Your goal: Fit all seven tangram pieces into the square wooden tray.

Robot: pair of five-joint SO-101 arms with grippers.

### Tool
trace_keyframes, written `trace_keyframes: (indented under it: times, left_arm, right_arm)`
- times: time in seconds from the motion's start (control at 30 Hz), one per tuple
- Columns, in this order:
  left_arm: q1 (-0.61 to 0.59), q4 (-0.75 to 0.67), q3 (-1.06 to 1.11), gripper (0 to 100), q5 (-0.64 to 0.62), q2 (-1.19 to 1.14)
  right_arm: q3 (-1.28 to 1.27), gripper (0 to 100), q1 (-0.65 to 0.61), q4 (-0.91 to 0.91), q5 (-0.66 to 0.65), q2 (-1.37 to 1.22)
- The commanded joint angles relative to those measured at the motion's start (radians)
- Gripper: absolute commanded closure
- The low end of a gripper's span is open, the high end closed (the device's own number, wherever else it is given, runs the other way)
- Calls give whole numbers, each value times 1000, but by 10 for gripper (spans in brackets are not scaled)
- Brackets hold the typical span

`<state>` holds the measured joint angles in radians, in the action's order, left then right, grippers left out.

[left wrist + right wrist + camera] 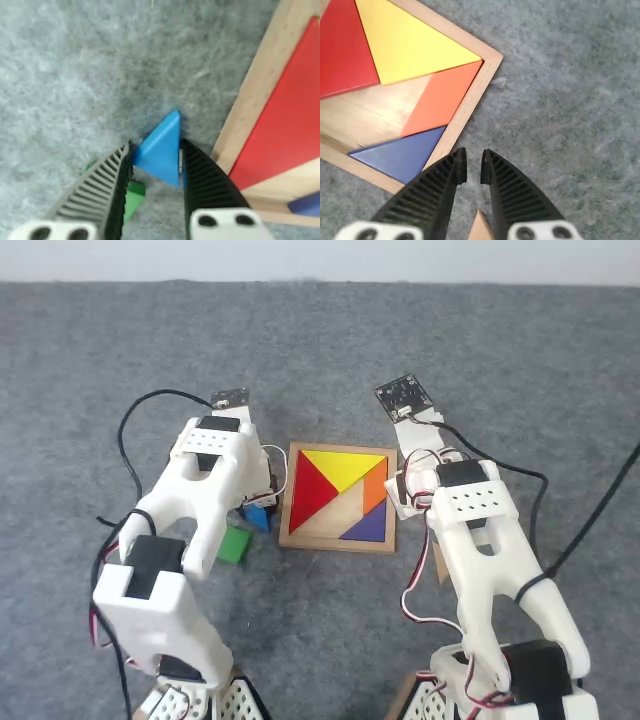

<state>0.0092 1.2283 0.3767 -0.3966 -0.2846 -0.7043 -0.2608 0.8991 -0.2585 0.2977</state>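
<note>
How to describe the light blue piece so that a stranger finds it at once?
Find the square wooden tray on the grey cloth. Just outside its rim, the left gripper clamps a light blue triangle; the green piece beside it lies free.

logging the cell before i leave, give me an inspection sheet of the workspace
surface: grey felt mat.
job's things: wooden tray holds red triangle, yellow triangle, orange piece, purple triangle, part of floor bare; blue triangle, green piece, tan piece outside it.
clutter: nothing seen.
grippers: left gripper fingers clamp the blue triangle beside the tray; right gripper fingers barely apart, empty.
cables: black cable beside each arm; red and white wires on right arm.
surroundings: pale wall beyond mat.
</note>
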Motion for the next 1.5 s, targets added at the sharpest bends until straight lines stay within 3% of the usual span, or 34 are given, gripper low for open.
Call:
trace_keyframes:
  times: [0.0, 0.33, 0.73, 0.83, 0.93, 1.27, 1.47]
  left_arm:
    - [-8, 3, -4, 934, -11, 32]
    - [-15, -69, 165, 934, -11, 316]
    - [-12, -64, 171, 930, -8, 328]
    - [-46, -32, 162, 874, -6, 338]
    - [-69, -26, 165, 813, 9, 324]
    - [-26, -21, 54, 810, 23, 34]
    - [-12, 20, -15, 874, -8, -29]
  right_arm:
    - [23, 938, 12, -8, -11, 8]
    - [23, 938, 13, -8, -11, 8]
    - [23, 938, 13, -8, -11, 8]
    - [23, 938, 13, -8, -11, 8]
    - [23, 938, 13, -8, -11, 8]
    - [23, 938, 13, -8, -11, 8]
    - [23, 938, 15, -8, -11, 8]
